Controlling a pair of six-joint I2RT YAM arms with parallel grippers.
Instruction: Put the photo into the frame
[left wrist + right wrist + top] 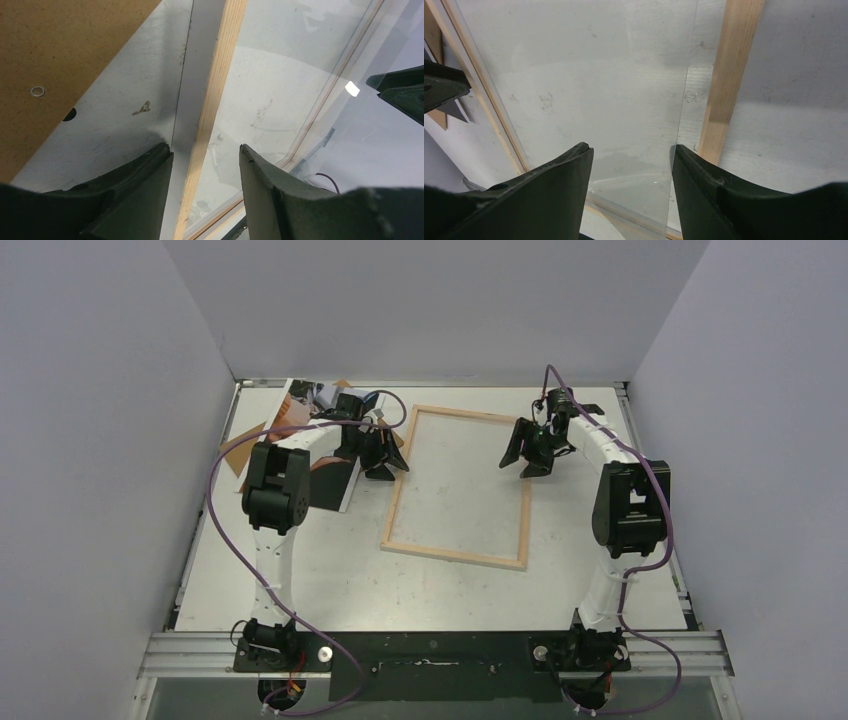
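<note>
The top view alone gave the whole layout. The frame (455,556) lay flat at the centre of the table (330,590). The photo (305,400) lay at the frame's 10 o'clock, largely covered by the left arm, with a corner of a brown board (238,455) showing beside it.

The left gripper (385,455) stood at the frame's 9 o'clock rim. The right gripper (525,450) stood just inside the rim at 2 o'clock. Jaw spacing was hard to read from above.

The left wrist view showed its fingers (145,190) parted, straddling the wooden rim without clamping it, with the board at 10 o'clock. The right wrist view showed its fingers (559,195) parted above the frame, rim at 1 o'clock, holding nothing.

Only the right wrist view showed the photo, just a corner at the left edge. It lay near the left gripper and well apart from the right.
</note>
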